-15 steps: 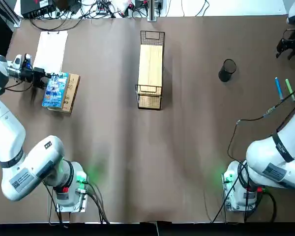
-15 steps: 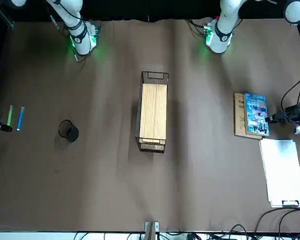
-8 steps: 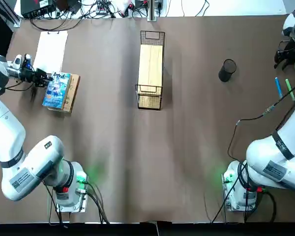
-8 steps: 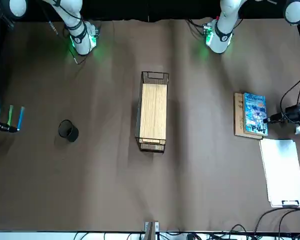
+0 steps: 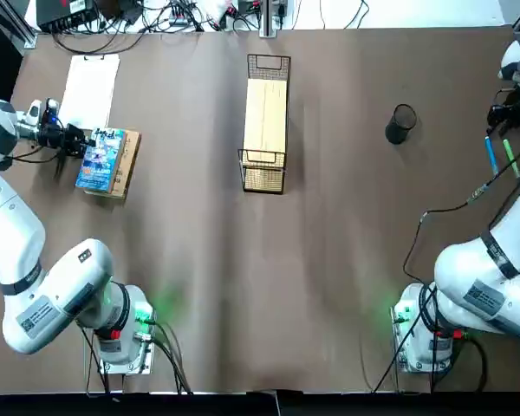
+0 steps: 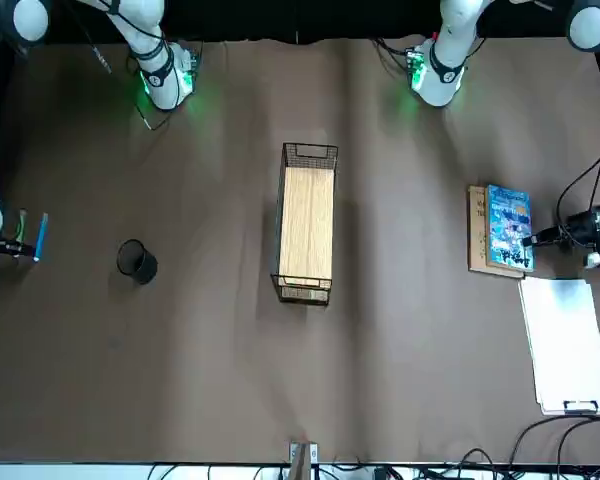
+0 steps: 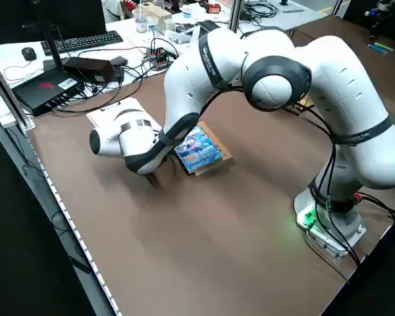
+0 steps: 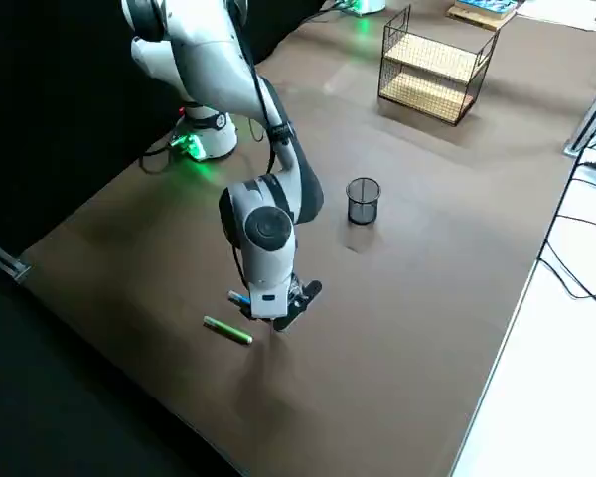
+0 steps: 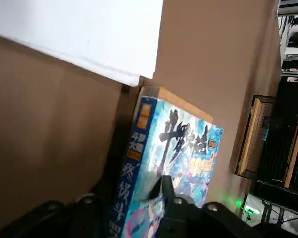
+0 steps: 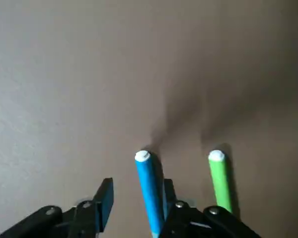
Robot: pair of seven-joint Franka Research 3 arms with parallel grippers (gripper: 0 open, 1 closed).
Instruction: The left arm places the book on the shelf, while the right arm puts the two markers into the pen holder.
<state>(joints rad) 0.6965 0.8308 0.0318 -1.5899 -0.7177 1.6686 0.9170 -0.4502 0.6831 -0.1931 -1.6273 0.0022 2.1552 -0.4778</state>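
The light blue book [image 5: 100, 159] lies on a tan book at the table's left. My left gripper [image 5: 74, 139] is at its outer edge. In the left wrist view the left gripper [image 9: 124, 194] is open, with one finger over the cover [image 9: 184, 148] and the other beside the spine. The blue marker [image 10: 148, 186] and green marker [image 10: 219, 181] lie side by side at the far right. My right gripper [image 10: 137, 187] is open and low over them, its fingers either side of the blue marker. The pen holder [image 5: 400, 123] and the shelf [image 5: 266, 108] stand apart from both grippers.
A white sheet on a clipboard [image 5: 91, 89] lies just beyond the tan book [image 5: 128, 165]. Cables and equipment line the table's far edge. The right arm's cable [image 5: 468, 201] trails over the table near the markers.
My right gripper has come down and towards the markers, and it now straddles the blue one. The left gripper has shifted only slightly at the book's edge.
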